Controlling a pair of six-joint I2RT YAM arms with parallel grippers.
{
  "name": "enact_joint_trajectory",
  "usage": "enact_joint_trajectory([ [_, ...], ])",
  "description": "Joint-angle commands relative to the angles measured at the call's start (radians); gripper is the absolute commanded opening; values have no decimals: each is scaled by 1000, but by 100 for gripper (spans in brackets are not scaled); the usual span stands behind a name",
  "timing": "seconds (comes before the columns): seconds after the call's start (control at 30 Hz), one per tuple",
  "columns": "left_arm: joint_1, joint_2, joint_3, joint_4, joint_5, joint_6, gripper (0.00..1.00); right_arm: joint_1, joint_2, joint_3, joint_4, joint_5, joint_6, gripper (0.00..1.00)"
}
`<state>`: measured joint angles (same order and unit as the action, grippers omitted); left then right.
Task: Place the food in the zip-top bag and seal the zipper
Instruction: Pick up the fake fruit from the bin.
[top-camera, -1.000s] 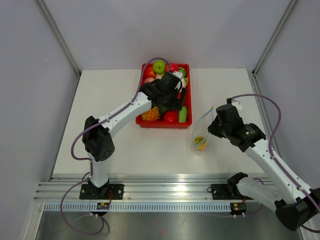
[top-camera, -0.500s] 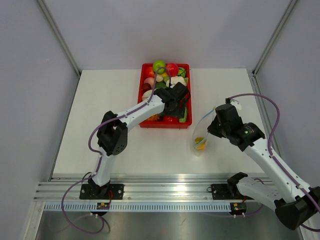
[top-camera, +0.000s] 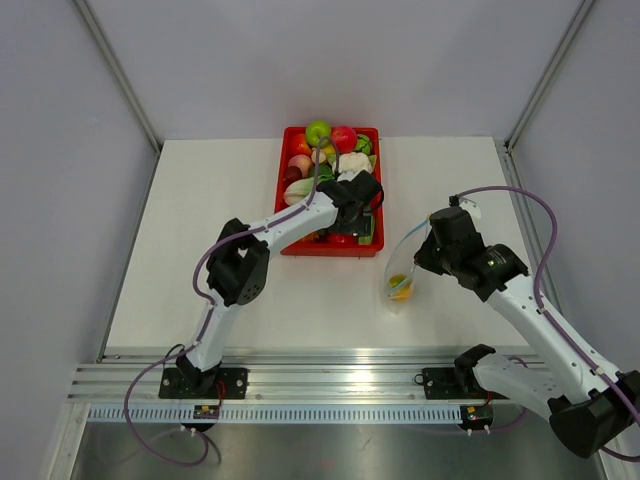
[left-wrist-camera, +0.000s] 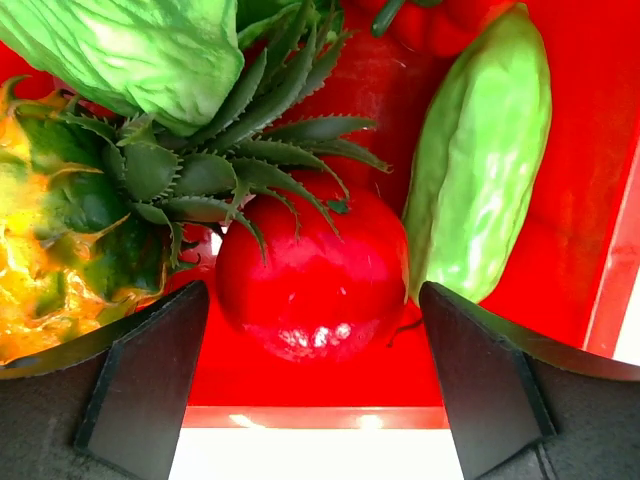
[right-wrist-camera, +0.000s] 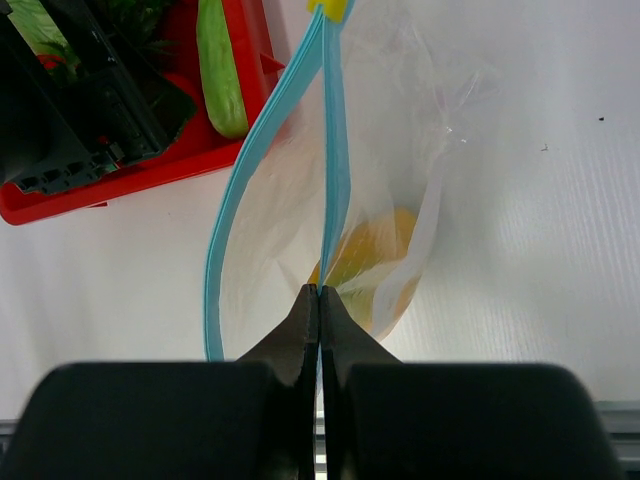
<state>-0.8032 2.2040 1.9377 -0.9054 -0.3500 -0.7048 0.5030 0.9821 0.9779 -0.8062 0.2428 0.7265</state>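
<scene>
The left fingers (left-wrist-camera: 150, 380) stand wide apart and hold nothing. One is on each side of a red tomato (left-wrist-camera: 312, 285), which sits between them with no visible contact. Just left of the tomato lies a pineapple (left-wrist-camera: 60, 250), its spiky crown reaching over the tomato's top. A leafy green cabbage (left-wrist-camera: 130, 50) lies beyond the pineapple. A pale green gourd (left-wrist-camera: 480, 160) lies just right of the tomato, along the wall of the red tray (left-wrist-camera: 610, 280). In the top view these fingers hang over the tray's near right part, and more of the food (top-camera: 318, 132) is piled toward its far end.

The right fingers (right-wrist-camera: 318, 320) are pressed together on the zipper (right-wrist-camera: 338, 170), pinching one strip of the mouth. The other strip bows away to the left, so the zip-top bag (right-wrist-camera: 400, 130) gapes open. An orange-yellow mango (right-wrist-camera: 365, 260) lies inside the bag, just beyond the fingertips. The bag is over the white desk (right-wrist-camera: 540, 230), just beside the tray's near right corner. Bag and tray do not touch.
</scene>
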Motion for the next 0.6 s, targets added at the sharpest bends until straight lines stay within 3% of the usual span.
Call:
enact_joint_trajectory([
  [0.0, 1, 20, 38, 25, -52, -12, 90, -7, 3, 31, 32, -7, -18, 0],
  [0.17, 1, 40, 29, 51, -49, 7, 89, -7, 1, 31, 33, -8, -19, 0],
  [0.3, 1, 22, 17, 60, -53, 16, 66, -7, -2, 31, 30, -7, -19, 0],
  [0.57, -1, -177, -112, 146, -20, 65, 42, -7, 20, 25, 50, -23, -16, 0],
])
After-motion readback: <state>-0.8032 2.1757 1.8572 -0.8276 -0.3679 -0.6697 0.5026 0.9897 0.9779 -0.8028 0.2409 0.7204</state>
